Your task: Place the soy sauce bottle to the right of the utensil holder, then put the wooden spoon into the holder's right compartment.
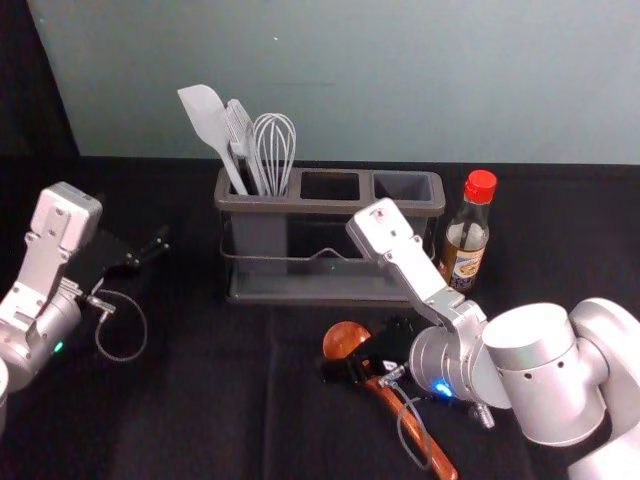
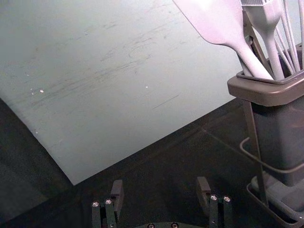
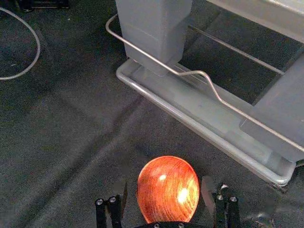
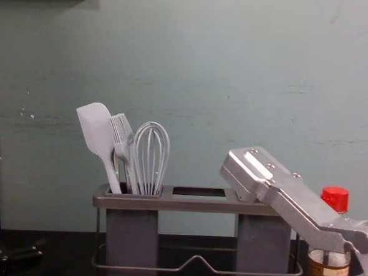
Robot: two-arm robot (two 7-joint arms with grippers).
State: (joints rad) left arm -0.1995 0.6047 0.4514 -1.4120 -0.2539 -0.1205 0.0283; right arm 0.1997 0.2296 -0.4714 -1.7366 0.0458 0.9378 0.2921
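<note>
The right arm (image 1: 535, 375) looms closest over the dark worktop (image 1: 200, 400), its hand (image 1: 360, 362) low above the spoon (image 1: 346, 338), fingers apart on either side of it. The wooden spoon lies on the cloth in front of the holder (image 1: 300, 206), bowl towards the holder, handle slanting to the front and to the right beneath the arm. In the holder's left compartment, a spatula (image 1: 204, 115), a whisk (image 1: 274, 145) and another pale utensil (image 1: 240, 130) lean together. Just beside the holder's right end, the red-capped bottle (image 1: 466, 262) stands upright. Off to the left of the holder, the left hand (image 1: 148, 240) hangs above the worktop, fingers apart with nothing between them. A pale green wall (image 1: 380, 80) rises behind the scene.
</note>
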